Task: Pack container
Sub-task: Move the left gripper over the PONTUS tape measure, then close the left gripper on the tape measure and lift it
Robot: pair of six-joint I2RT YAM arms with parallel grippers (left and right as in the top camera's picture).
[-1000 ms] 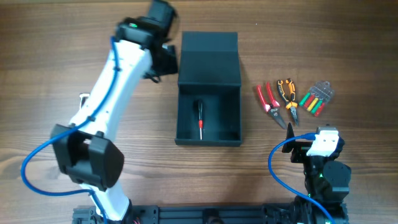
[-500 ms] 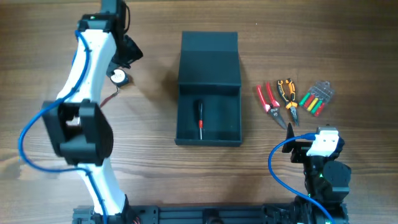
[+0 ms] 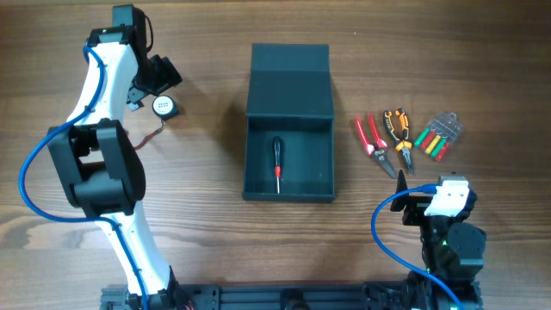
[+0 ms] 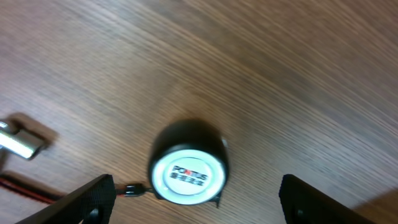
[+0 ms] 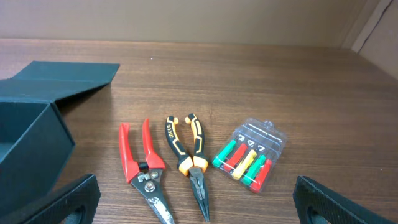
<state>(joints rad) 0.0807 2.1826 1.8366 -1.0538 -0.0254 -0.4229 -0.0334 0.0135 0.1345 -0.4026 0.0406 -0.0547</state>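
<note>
The container (image 3: 257, 164) stands open mid-table, its lid (image 3: 289, 82) lying flat behind it. A black-and-red screwdriver (image 3: 277, 165) lies inside. My left gripper (image 4: 196, 190) hangs open over a round black tape measure (image 4: 188, 169) with a white label, far left of the box (image 3: 164, 106). The tape measure sits between the spread fingers (image 4: 93, 198), touching neither. My right gripper (image 5: 202, 205) is open near the front edge, facing red snips (image 5: 144, 168), orange-black pliers (image 5: 189, 158) and a clear case of coloured bits (image 5: 249, 155).
A red cord (image 3: 148, 138) trails from the tape measure towards the left arm. A small metal piece (image 4: 18, 140) lies on the wood left of it. The three hand tools (image 3: 400, 136) lie in a row right of the container.
My left arm has swung left, away from the container's lid to above the tape measure, and its jaws have spread wider. The right arm and the tools have not moved.
</note>
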